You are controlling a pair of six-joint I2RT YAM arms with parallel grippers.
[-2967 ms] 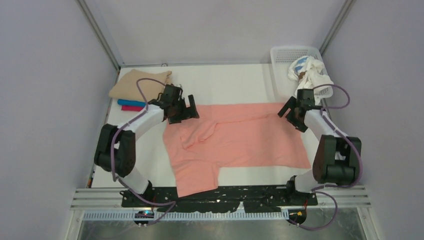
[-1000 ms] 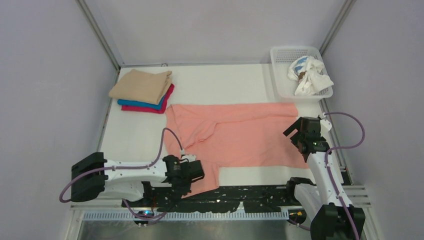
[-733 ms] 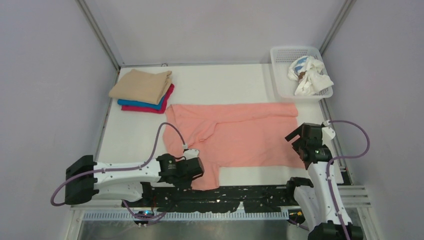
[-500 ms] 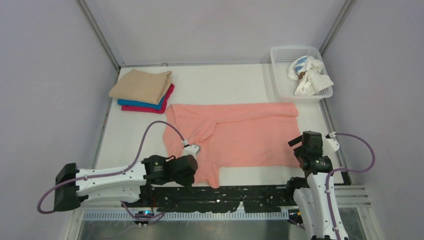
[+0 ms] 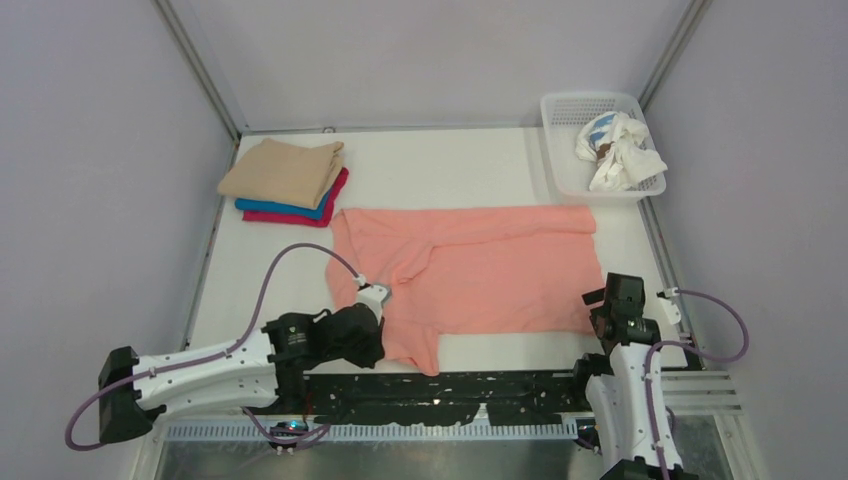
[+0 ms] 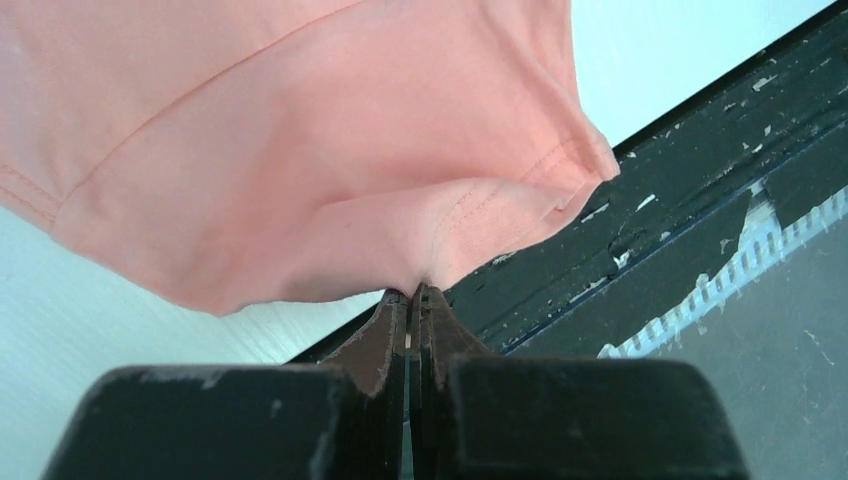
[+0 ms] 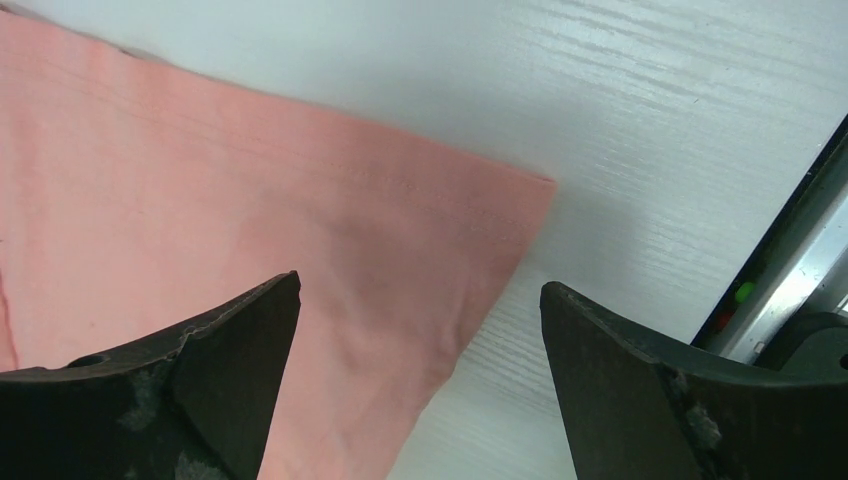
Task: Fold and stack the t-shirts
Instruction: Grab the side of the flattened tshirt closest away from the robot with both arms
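Now, left gripper [image 6: 410, 293] tight on salmon-pink t-shirt [image 6: 290, 150].

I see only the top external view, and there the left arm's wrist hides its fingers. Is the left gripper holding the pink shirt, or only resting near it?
Observer: It is holding it. In the left wrist view, the left gripper is shut on a pinch of the salmon-pink t-shirt, beside a stitched hem.
Operator: Is the right gripper closed as well?
Observer: No. The right wrist view shows the right gripper open. Its fingers stand wide apart, and the shirt's corner between them is not pinched.
Operator: Is that corner lying flat?
Observer: Yes, it lies flat and unfolded on the white table.
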